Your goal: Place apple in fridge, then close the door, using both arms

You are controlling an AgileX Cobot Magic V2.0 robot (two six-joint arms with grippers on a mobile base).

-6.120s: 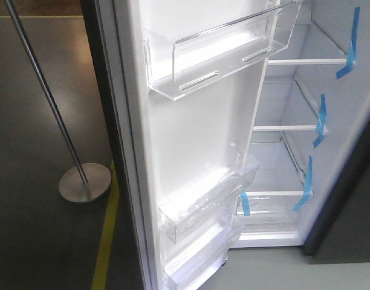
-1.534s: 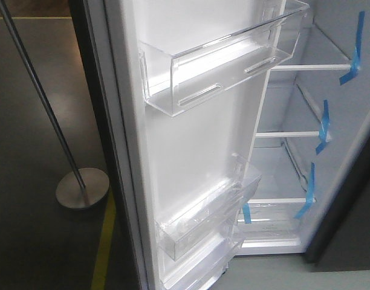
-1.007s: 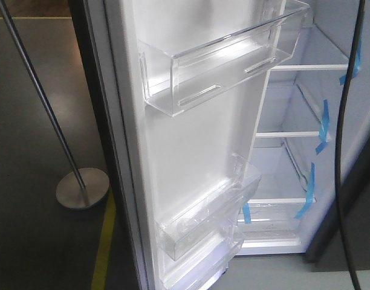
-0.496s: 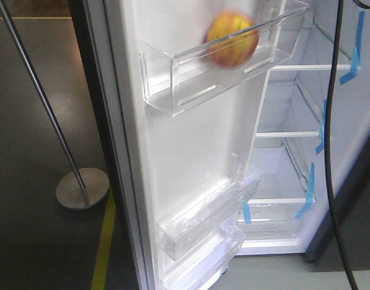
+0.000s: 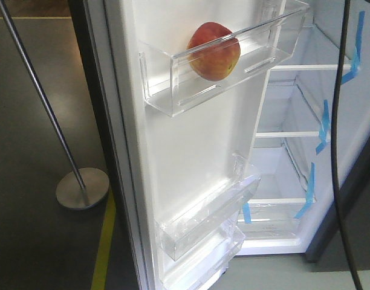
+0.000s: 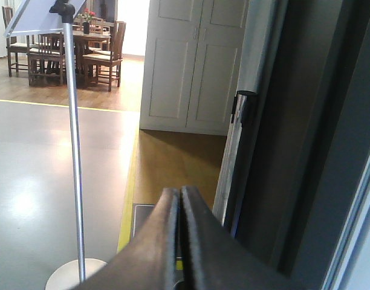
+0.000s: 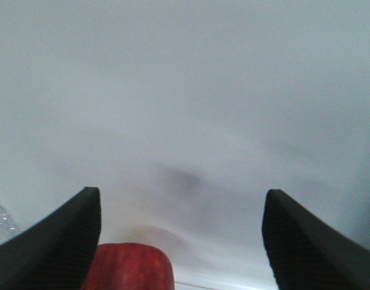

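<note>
Red apple (image 5: 214,51) sits in the upper bin (image 5: 164,90) of the door (image 5: 191,157), just below your right gripper (image 7: 182,202), jaws spread, empty. Your left gripper (image 6: 180,202), clenched on nothing, lies by the outer face, likely better placed to push.

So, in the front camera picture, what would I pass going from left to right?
Metal stand → yellow floor line → open door, with the apple in its top clear bin → fridge with white shelves → hanging black cable.
</note>
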